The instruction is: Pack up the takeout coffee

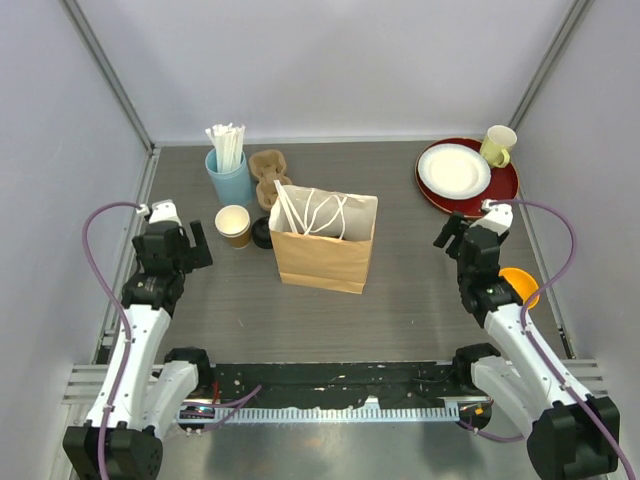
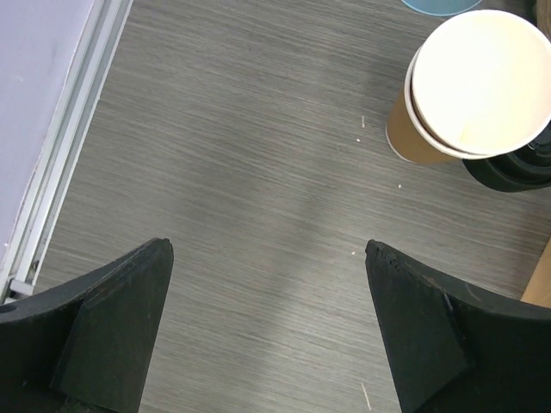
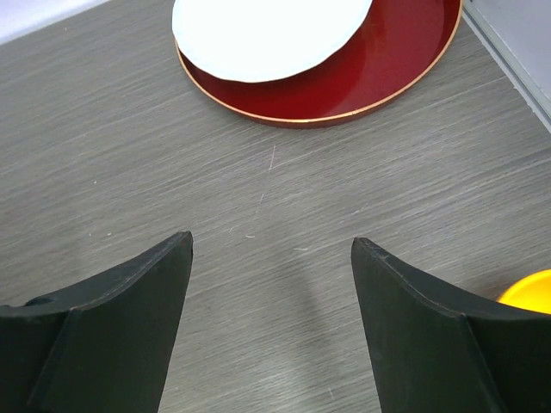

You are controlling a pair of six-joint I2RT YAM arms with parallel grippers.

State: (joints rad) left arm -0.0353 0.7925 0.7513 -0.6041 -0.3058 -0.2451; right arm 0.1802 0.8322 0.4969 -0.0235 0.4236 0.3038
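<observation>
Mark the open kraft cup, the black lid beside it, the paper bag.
kraft cup (image 2: 478, 82): left wrist view, white inside.
black lid (image 2: 516, 172): left wrist view, outer rim.
paper bag (image 1: 320, 258): top external view, front face.

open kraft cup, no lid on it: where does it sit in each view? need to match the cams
Top external: kraft cup left of centre, just below the blue straw cup, left of the paper bag.
Left wrist: top right corner, open mouth toward the camera.
Right wrist: not in it.
Shared landmark: black lid just right of the cup, also in left wrist; red tray ties top to right wrist.
</observation>
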